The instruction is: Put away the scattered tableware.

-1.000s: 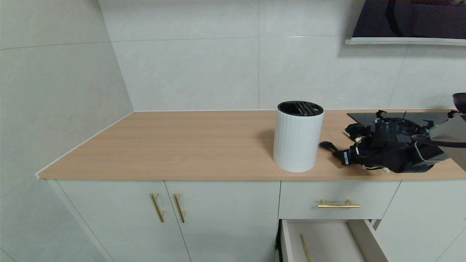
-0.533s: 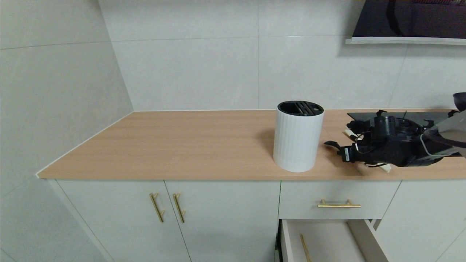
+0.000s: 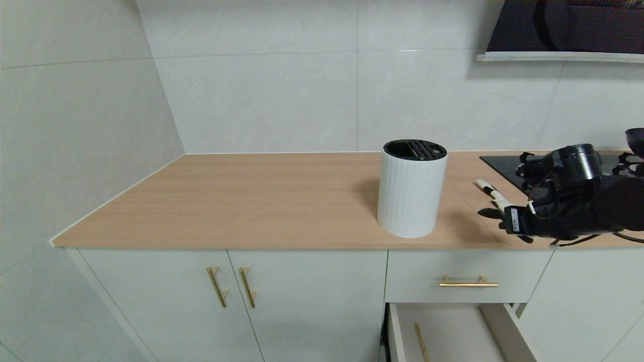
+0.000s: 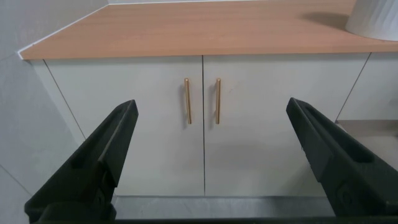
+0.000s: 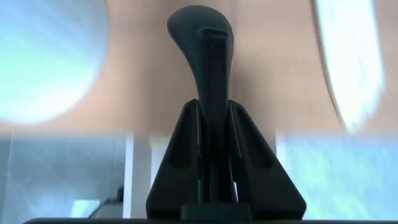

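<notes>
A white ribbed utensil holder (image 3: 411,196) with a black slotted top stands upright on the wooden counter (image 3: 261,201); its base also shows in the left wrist view (image 4: 377,17). To its right a slim white utensil (image 3: 490,192) lies on the counter. My right gripper (image 3: 489,213) hovers just over that utensil's near end with its fingers (image 5: 205,68) closed on a dark object held between them. My left gripper (image 4: 211,165) is open and low, facing the cabinet doors (image 4: 202,118) below the counter.
A black cooktop (image 3: 508,163) lies at the counter's right end under a range hood (image 3: 563,30). Below the counter a drawer (image 3: 453,332) is pulled out, under a shut drawer with a brass handle (image 3: 468,284). Tiled walls close the left and back.
My right gripper has lifted and drawn back to the right, away from the holder, uncovering the white utensil on the counter. The holder and left arm have not moved.
</notes>
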